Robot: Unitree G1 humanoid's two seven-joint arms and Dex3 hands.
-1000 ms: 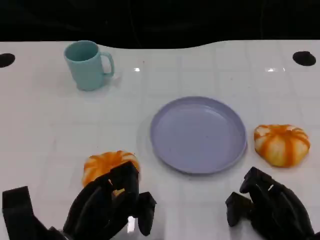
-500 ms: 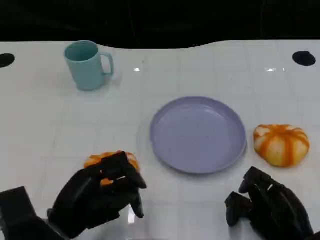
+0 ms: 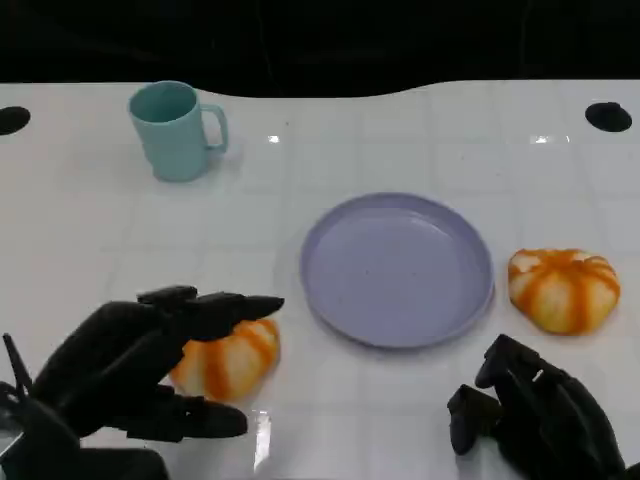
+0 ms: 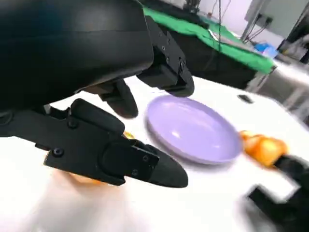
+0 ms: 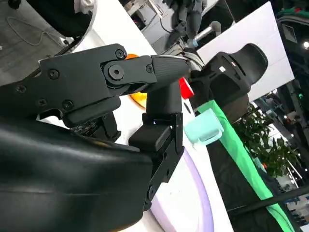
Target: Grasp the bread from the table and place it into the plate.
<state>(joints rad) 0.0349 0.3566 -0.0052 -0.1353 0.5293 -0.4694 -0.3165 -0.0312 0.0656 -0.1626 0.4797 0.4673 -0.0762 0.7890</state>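
The left hand (image 4: 96,111), fingers spread, hovers before the lavender plate (image 4: 193,130) and an orange bread (image 4: 260,149).

The left hand (image 3: 140,365) covers part of the near bread (image 3: 228,358); contact is perhaps there, unclear.

Left hand (image 3: 140,365), near left: fingers spread apart and extended toward the right, upper fingers apart from the lower one, nothing gripped between them. Right hand (image 3: 535,420), near right: fingers curled inward, holding nothing, low at the table's near edge.
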